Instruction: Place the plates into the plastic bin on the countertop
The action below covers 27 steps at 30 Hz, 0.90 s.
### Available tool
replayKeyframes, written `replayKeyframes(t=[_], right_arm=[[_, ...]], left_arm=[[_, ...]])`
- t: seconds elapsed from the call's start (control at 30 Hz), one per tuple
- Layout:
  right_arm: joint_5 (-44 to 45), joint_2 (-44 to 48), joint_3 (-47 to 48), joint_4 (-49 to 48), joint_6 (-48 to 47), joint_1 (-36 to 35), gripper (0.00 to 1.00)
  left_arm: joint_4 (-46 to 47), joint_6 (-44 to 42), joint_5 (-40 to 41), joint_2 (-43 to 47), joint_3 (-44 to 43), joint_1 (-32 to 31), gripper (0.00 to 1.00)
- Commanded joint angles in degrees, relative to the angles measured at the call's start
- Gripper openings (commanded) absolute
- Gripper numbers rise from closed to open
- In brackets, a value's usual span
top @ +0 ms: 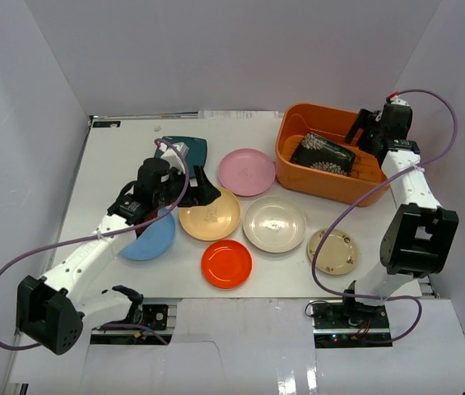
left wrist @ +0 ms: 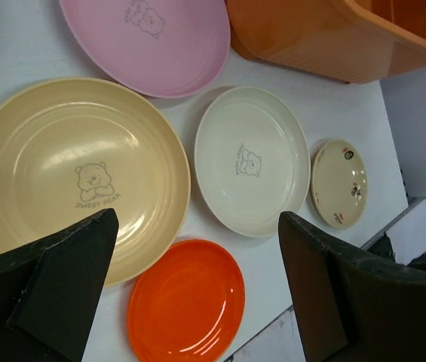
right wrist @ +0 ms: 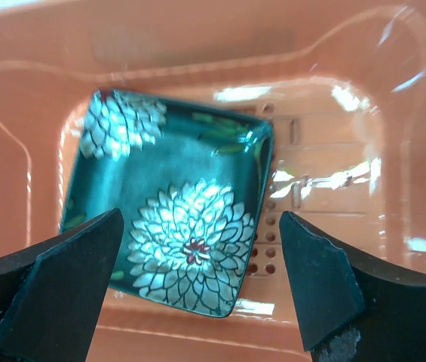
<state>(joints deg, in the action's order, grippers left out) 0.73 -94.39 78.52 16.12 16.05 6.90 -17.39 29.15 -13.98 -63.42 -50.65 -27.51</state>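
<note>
A black, flower-patterned square plate (top: 323, 154) (right wrist: 171, 226) lies inside the orange plastic bin (top: 331, 191) (right wrist: 333, 98). My right gripper (top: 364, 132) (right wrist: 201, 217) hangs open just above it, touching nothing. On the white countertop (top: 117, 156) lie the pink (top: 247, 172), yellow (top: 210, 216), cream (top: 274, 224), light blue (top: 150, 239), red-orange (top: 226, 263), small beige (top: 333, 251) and dark teal square (top: 184, 151) plates. My left gripper (top: 203, 185) (left wrist: 197, 219) is open and empty, hovering over the yellow plate (left wrist: 69, 173) and red-orange plate (left wrist: 186, 302).
White walls close in the countertop on the left, back and right. The left arm lies across part of the light blue plate, and its purple cable loops out to the left. The plates sit close together, some rims nearly touching.
</note>
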Motion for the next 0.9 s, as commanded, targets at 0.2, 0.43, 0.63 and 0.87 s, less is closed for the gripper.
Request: replayKeyframes(t=[0.2,0.43,0.63,0.87], right_arm=[[4.0,10.7,-7.4,-8.3,1.2,-4.4,0.9],[3.1,20.8,-15.4,-15.4,1.3,-9.4,0.91],[1.6,28.5,-21.2,-18.3,-0.2,-13.2,0.25],[-12.8,36.9,-29.3,-24.9,4.7,-20.9,0.23]], left_arm=[[4.1,5.3,0.5,-11.1,-4.8,10.9,0.98],[7.6,8.9,-2.6,-18.1,-6.2,23.5,0.93],[13.2,13.6,-0.3,-25.9,-6.3,32.9,0.86],[18.4,15.0,-5.1,-37.0,-10.2,38.3,0.8]])
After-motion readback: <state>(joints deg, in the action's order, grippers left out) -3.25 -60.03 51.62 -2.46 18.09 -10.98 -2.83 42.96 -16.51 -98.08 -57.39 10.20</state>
